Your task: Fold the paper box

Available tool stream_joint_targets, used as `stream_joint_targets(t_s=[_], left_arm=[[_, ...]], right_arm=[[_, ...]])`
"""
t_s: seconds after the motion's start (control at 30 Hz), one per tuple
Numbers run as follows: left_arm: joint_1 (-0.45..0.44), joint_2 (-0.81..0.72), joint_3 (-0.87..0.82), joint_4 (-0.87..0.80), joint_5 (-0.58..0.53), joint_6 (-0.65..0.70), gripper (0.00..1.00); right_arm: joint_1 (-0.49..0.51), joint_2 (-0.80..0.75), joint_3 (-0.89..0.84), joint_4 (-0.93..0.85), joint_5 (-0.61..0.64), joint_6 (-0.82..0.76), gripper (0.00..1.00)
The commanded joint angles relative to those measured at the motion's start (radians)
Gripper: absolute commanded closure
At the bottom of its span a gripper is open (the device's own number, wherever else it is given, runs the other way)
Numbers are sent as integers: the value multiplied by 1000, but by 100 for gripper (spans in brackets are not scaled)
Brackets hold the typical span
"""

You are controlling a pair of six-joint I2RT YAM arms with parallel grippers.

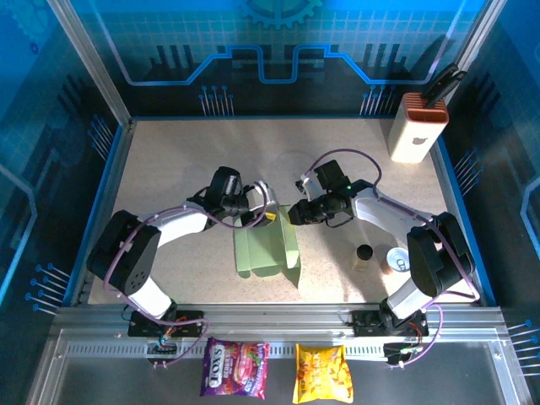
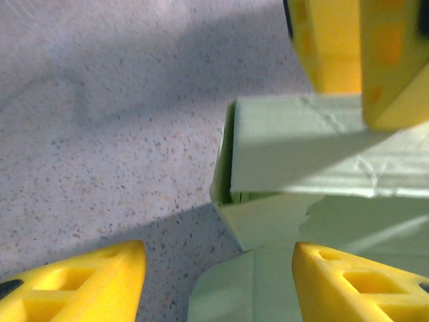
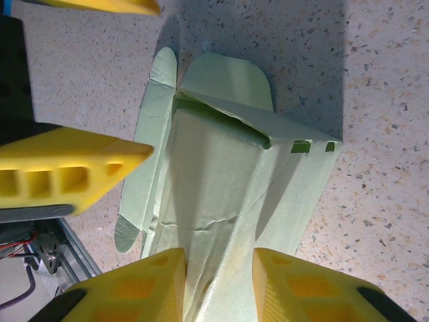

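The pale green paper box (image 1: 270, 251) lies partly folded at the middle of the table, one panel raised and creased. My right gripper (image 3: 220, 268) is shut on that raised panel (image 3: 221, 194), and the card narrows between its yellow fingers. It meets the box's far edge from the right (image 1: 291, 215). My left gripper (image 2: 218, 268) is open at the box's far edge. One of its fingers (image 2: 87, 285) is over bare table and the other (image 2: 355, 285) is over the card. A rounded flap (image 2: 234, 295) lies between them, untouched.
A white block with an orange ribbed top (image 1: 416, 126) stands at the back right corner. A small dark-lidded jar (image 1: 364, 256) and a can (image 1: 396, 260) sit beside the right arm's base. Two snack packets (image 1: 234, 368) (image 1: 322, 373) lie on the front rail.
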Motion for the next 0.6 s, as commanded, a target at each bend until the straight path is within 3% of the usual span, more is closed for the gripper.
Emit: stream_joint_targets(t_s=[0.0, 0.57], left_arm=[[-5, 44, 46, -37, 21, 92, 38], [-16, 185, 264, -287, 130, 260, 44]], right_arm=[[14, 17, 1, -41, 42, -10, 68], [15, 36, 3, -32, 37, -8, 68]])
